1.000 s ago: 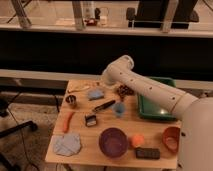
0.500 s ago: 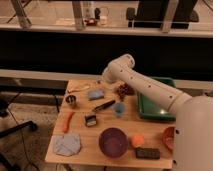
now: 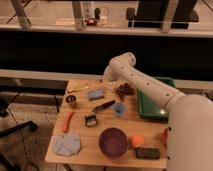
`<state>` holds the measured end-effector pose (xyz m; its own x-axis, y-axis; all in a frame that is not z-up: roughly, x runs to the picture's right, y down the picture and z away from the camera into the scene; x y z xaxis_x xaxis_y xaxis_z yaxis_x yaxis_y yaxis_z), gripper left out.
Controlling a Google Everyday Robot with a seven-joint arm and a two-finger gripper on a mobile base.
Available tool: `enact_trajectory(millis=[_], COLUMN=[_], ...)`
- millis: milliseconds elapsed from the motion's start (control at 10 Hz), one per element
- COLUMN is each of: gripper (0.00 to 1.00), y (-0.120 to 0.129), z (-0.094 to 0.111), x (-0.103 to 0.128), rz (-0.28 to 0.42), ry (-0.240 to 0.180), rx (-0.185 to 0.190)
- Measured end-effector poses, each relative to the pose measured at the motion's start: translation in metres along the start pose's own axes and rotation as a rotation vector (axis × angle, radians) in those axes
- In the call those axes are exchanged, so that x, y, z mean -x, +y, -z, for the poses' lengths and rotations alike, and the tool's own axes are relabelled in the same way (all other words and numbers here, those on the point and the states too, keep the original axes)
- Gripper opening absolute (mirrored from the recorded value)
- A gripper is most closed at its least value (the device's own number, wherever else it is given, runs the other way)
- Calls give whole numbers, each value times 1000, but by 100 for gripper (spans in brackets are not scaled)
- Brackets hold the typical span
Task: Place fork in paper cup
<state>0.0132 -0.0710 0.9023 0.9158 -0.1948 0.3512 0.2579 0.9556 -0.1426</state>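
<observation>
Camera view shows the gripper (image 3: 107,78) well above the rear edge of the table (image 3: 85,135), fingers fully closed; I cannot tell whether they hold anything. I judge that the arm (image 3: 150,87) arches high to clear the clutter. What I take for the fork (image 3: 103,105) lies flat mid-table, just beside the blue cup (image 3: 119,109). No paper cup is discernible; the arm may hide it.

The closed hand (image 3: 107,76) at the table's (image 3: 90,140) twelve o'clock edge is blurred; the arm (image 3: 150,87) is cropped at four o'clock.
</observation>
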Motion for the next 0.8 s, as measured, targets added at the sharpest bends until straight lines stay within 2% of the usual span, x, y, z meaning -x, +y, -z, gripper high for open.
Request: enact_trajectory(millis=[300,800], gripper=[0,0], y=[-7,-20], z=[-5,-10], x=[-12,-19], rz=[5,3], ry=[1,-5], rx=[10,9])
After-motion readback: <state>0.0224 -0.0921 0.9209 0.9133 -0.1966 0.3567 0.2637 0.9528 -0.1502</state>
